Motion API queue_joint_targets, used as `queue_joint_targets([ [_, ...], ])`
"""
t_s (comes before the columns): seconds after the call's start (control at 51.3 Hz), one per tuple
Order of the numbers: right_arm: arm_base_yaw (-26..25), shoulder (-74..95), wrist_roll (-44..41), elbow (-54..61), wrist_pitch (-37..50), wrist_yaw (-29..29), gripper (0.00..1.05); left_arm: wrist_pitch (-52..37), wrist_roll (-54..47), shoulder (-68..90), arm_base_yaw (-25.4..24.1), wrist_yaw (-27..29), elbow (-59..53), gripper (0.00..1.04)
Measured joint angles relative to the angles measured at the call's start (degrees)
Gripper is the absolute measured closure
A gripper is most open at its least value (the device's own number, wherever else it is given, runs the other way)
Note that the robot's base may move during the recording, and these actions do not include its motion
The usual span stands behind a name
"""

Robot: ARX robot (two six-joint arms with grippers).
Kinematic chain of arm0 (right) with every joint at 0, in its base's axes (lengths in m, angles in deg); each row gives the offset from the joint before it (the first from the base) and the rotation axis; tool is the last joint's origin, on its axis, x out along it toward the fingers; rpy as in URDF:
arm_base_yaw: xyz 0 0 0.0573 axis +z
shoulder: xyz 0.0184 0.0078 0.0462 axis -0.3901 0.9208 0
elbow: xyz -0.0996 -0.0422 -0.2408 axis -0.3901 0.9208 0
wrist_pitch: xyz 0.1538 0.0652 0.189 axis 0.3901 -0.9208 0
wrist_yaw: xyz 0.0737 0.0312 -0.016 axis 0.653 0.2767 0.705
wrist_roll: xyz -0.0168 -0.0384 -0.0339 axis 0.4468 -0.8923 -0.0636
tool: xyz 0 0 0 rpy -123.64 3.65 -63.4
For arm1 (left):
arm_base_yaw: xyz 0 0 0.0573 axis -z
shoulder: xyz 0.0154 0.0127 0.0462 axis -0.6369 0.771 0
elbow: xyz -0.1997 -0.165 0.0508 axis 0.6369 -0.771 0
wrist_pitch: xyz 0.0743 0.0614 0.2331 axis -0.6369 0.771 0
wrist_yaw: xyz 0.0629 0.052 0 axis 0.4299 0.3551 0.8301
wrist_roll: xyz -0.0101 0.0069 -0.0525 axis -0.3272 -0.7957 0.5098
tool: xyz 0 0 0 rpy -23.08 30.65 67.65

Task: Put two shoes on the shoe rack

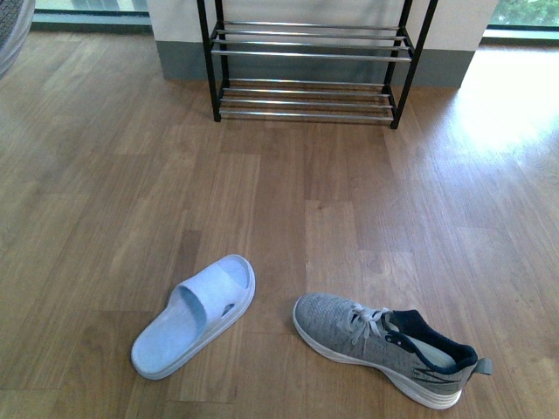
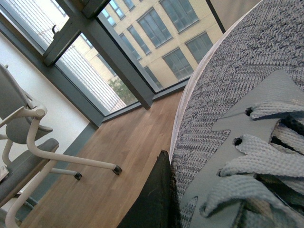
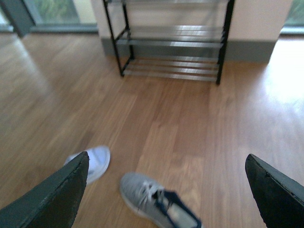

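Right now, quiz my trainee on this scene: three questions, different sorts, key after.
1. True or false: a shoe rests on the shoe rack.
2. In the front view, what lies left of the grey sneaker on the floor? A) pale blue slide sandal B) boot C) box
3. Fill in: the right gripper is ___.
Key: 1 false; 2 A; 3 open.

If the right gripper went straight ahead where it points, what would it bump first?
The right gripper would likely hit the shoe rack, though depth is unclear.
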Motion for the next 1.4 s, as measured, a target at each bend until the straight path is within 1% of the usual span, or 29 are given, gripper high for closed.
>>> queue_joint_targets([
  [0.059, 2.78, 8.87, -1.36, 0.0, 5.16, 0.61, 0.09, 0.0, -0.02, 0.0, 0.0, -0.07, 0.0, 1.02],
  [0.098, 4.2, 17.99, -4.44, -0.31, 12.24, 1.77, 0.09, 0.0, -0.02, 0.0, 0.0, -0.04, 0.0, 1.02],
  [0.137, 4.2, 31.34, -8.74, -1.92, 22.05, 4.37, 0.09, 0.0, -0.02, 0.0, 0.0, -0.02, 0.0, 1.02],
  [0.176, 4.07, 43.21, -12.22, -4.44, 29.66, 5.57, 0.09, 0.0, -0.04, 0.0, 0.0, 0.0, 0.0, 1.02],
  [0.215, 3.85, 52.76, -15.45, -6.78, 35.19, 6.56, 0.09, 0.0, -0.07, 0.0, 0.0, 0.0, 0.0, 1.02],
  [0.254, 3.67, 61.9, -18.12, -9.11, 39.63, 7.85, 0.09, 0.0, -0.07, 0.0, 0.0, -0.02, 0.0, 1.02],
  [0.332, 3.32, 74.99, -21.14, -12.61, 44.3, 8.0, 0.09, 0.0, -0.09, 0.0, 0.0, -0.02, 0.0, 1.02],
  [0.371, 3.04, 84.63, -22.84, -15.3, 46.47, 8.66, 0.09, 0.0, -0.13, 0.0, 0.0, -0.02, -0.02, 1.02],
  [0.488, 2.73, 105.88, -26.51, -21.81, 48.68, 8.98, 0.09, 0.0, -0.15, 0.0, 0.0, 0.0, -0.02, 1.02],
  [0.605, 2.84, 116.85, -30.21, -26.97, 51.3, 7.26, 0.09, 0.0, -0.15, 0.0, 0.0, 0.0, -0.02, 1.02],
  [0.819, 2.1, 127.08, -34.88, -33.99, 50.8, 7.04, 0.09, 0.0, -0.17, 0.0, 0.0, 0.0, -0.02, 1.02],
  [0.917, -0.72, 131.84, -38.84, -39.41, 47.69, 6.36, 0.09, 0.0, -0.17, 0.0, 0.0, 0.02, -0.02, 1.02],
  [1.034, -4.79, 134.38, -40.65, -45.29, 44.37, 5.97, 0.09, 0.0, -0.17, 0.0, 0.0, -0.02, -0.02, 1.02],
  [1.248, -7.37, 136.41, -42.77, -49.81, 42.8, 6.01, 0.09, 0.0, -0.17, 0.0, 0.0, 0.0, -0.02, 1.02],
  [1.404, -9.01, 140.91, -44.09, -52.63, 42.21, 5.42, 0.09, 0.0, -0.2, 0.0, 0.0, 0.0, -0.02, 1.02],
])
